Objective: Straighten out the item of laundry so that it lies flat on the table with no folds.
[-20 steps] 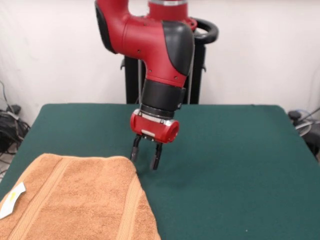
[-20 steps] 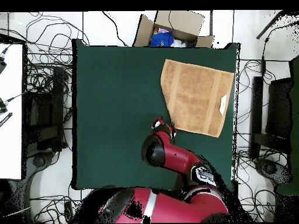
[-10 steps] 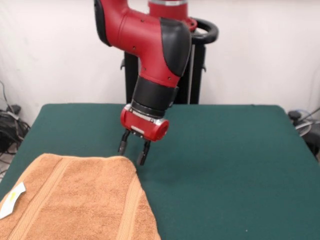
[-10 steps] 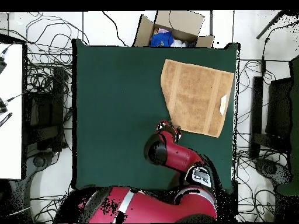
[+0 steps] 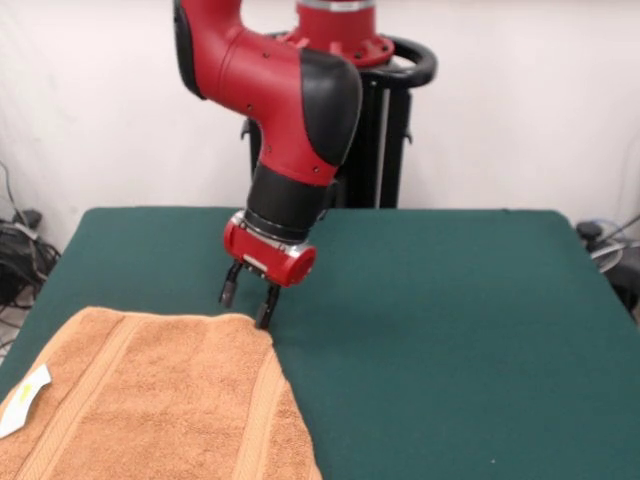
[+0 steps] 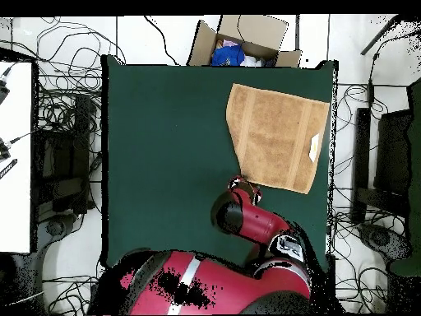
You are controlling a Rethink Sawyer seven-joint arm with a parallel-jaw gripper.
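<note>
Orange-tan towel (image 5: 150, 400) lies at table's (image 5: 450, 330) near-left in front view, running off the near edge; white care tag (image 5: 25, 400) at its left. Far-right corner looks tucked under, so its edge runs slanted. Gripper (image 5: 247, 304) w/ fingers apart, nothing held, hangs just above that corner, prob. to pinch and draw it out.

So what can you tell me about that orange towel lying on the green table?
The towel is orange-tan terry cloth, roughly rectangular, with woven band stripes running across it and a small white tag near one end. It lies mostly flat on the green table towards one side, though one corner looks angled off, perhaps folded. The pincer is open, right at the towel's corner; whether it touches the cloth cannot be told.
</note>
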